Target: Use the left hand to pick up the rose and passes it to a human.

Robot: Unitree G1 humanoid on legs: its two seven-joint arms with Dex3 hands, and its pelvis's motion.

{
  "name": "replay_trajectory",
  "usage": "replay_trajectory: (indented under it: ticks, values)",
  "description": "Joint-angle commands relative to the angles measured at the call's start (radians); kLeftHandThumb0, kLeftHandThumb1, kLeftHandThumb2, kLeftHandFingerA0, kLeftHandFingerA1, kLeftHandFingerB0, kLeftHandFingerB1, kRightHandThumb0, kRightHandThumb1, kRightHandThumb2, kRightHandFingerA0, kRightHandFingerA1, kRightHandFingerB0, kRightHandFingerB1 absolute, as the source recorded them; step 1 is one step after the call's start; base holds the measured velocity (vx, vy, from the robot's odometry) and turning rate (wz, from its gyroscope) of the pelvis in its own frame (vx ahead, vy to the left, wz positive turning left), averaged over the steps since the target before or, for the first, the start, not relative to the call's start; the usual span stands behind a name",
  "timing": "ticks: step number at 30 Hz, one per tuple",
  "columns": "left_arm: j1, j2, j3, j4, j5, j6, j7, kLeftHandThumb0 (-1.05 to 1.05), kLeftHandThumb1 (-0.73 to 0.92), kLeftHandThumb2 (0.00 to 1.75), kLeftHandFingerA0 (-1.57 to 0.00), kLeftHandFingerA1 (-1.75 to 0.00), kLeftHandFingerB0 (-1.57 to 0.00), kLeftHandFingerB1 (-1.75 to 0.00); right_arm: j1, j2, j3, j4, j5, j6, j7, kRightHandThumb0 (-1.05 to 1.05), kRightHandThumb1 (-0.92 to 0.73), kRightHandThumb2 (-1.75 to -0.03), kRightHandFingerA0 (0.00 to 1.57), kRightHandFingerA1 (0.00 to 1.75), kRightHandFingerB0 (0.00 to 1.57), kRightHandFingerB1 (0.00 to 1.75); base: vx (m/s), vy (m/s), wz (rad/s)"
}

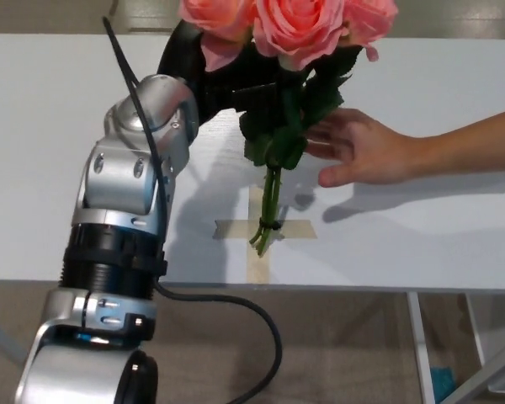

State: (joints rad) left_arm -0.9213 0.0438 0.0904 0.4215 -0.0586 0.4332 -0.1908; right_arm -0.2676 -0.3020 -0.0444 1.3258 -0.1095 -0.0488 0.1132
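The left hand [215, 80], fingers closed on the stems, holds the rose [296, 29] bunch upright at upper centre, beside a person's open hand [362, 147] over the white surface [421, 236]. No writing is readable.

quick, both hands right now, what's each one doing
Left hand: shut on the rose bunch, lifted beside the person's hand.
Right hand: not in view.

Single head view, looking steeply down from the robot's own height, white table [454, 252] across the upper two-thirds, floor below it, tape cross [261, 229] near centre, left arm [126, 210] close to the lens
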Motion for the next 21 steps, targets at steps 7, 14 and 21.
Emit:
replay_trajectory:
  ticks: [7, 14, 21]
  values:
    - [-0.056, -0.033, -0.003, 0.056, -0.016, -0.047, 0.051, -0.19, 0.76, 0.73, -1.02, -1.4, -0.81, -1.05, 0.005, 0.005, 0.0, 0.004, -0.006, 0.019, 0.006, -0.57, -0.58, -0.96, 0.55, 0.65, 0.45, 0.54, 0.0, 0.0, 0.0]
    - [-0.087, -0.078, -0.019, 0.084, -0.011, -0.057, 0.074, -0.22, 0.79, 0.67, -1.02, -1.44, -0.8, -0.96, 0.003, 0.006, 0.002, 0.003, -0.007, 0.016, 0.007, -0.57, -0.72, -0.62, 0.6, 0.55, 0.53, 0.36, 0.0, 0.0, 0.0]
    - [-0.164, -0.12, -0.051, 0.209, 0.012, -0.133, 0.097, -0.22, 0.81, 0.65, -1.03, -1.43, -0.76, -1.01, -0.013, 0.011, 0.007, -0.001, -0.01, 0.011, 0.004, -0.57, -0.72, -0.62, 0.6, 0.56, 0.53, 0.36, 0.0, 0.0, 0.0]
